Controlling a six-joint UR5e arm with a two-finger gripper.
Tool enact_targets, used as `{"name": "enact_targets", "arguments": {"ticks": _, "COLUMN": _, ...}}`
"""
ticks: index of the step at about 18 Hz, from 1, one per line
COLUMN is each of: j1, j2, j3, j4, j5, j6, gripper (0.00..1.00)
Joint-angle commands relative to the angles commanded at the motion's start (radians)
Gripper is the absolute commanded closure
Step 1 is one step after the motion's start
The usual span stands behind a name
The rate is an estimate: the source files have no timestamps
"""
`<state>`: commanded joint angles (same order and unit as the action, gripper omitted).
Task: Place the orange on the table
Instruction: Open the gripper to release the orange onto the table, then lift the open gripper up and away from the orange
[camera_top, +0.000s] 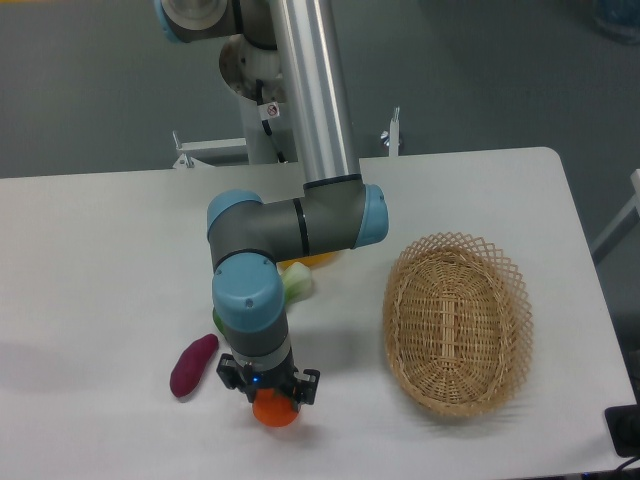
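On the white bench (100, 250) lie one orange (276, 410), one purple sweet potato (193, 364), one empty wicker basket (457, 322) and a pale green vegetable (297, 284) behind the arm, the gripper (272, 392) jaws clamped on the orange near the front edge.

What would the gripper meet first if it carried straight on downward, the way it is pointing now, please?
The gripper points down and the orange sits between its fingers, so the orange would press onto the white table first. Whether the fruit already touches the surface cannot be told from this view.
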<state>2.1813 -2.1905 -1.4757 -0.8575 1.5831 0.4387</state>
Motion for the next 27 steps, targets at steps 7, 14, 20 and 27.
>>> {"name": "enact_targets", "arguments": {"ticks": 7, "j1": 0.005, "j2": 0.021, "j3": 0.015, "j4": 0.000, "j5": 0.003, "j6": 0.002, "gripper": 0.00}}
{"name": "enact_targets", "arguments": {"ticks": 14, "j1": 0.089, "j2": 0.110, "j3": 0.021, "j4": -0.023, "j5": 0.035, "j6": 0.093, "gripper": 0.00}}
{"name": "enact_targets", "arguments": {"ticks": 20, "j1": 0.187, "j2": 0.198, "j3": 0.037, "j4": -0.141, "j5": 0.034, "j6": 0.331, "gripper": 0.00}}
{"name": "enact_targets", "arguments": {"ticks": 27, "j1": 0.201, "j2": 0.204, "j3": 0.075, "j4": -0.199, "j5": 0.034, "j6": 0.376, "gripper": 0.00}}
